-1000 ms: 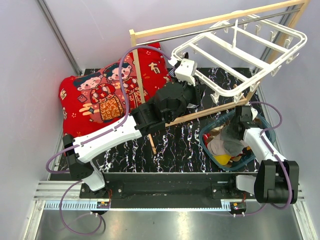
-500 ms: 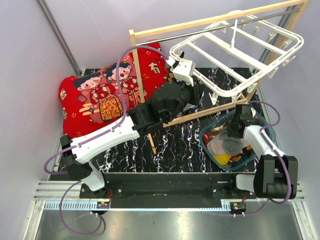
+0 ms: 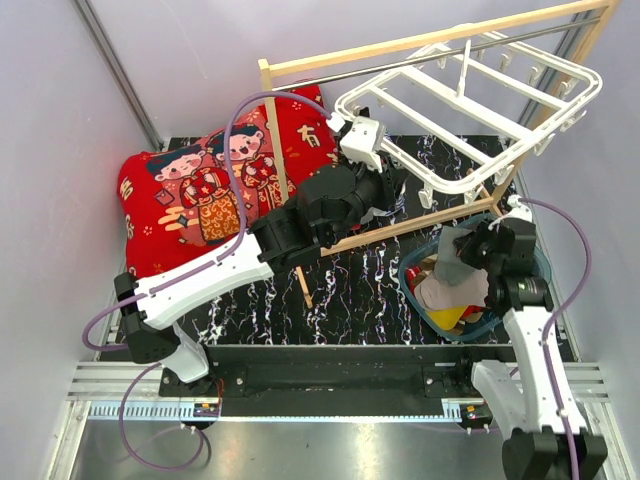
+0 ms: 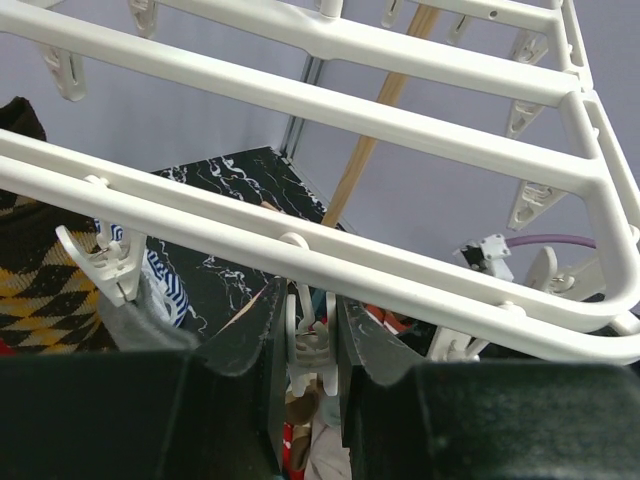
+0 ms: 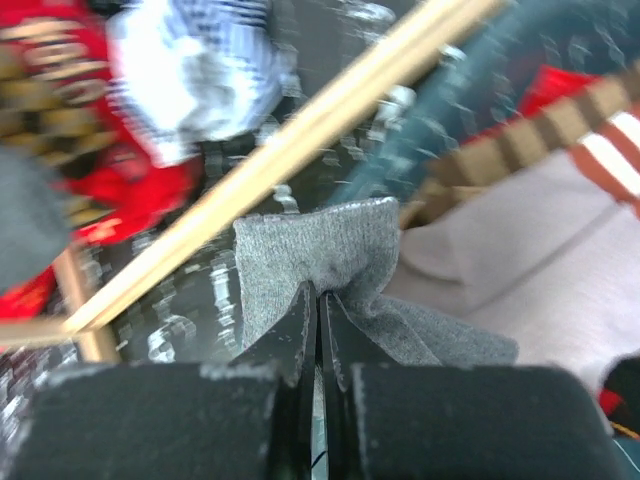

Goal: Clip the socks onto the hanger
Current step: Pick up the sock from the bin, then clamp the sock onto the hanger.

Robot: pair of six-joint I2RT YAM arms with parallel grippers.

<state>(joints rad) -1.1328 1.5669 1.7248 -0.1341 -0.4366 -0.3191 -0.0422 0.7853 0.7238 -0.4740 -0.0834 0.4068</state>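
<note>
Right gripper (image 5: 318, 295) is clamped on a dark grey sock (image 5: 320, 245), holding it just above the teal basket (image 3: 404, 275) of clothes. Left gripper (image 4: 310, 318) pinches a clip peg (image 4: 310, 348) dangling under the tilted white hanger (image 3: 452, 187)

right gripper (image 5: 318, 298): jaws are now pinched together on grey sock (image 5: 325, 245), no longer apart | right arm: is unfolded and raised over basket (image 3: 405, 276) | hanger (image 3: 470, 105): is nudged slightly left with left gripper (image 4: 312, 335)
</note>
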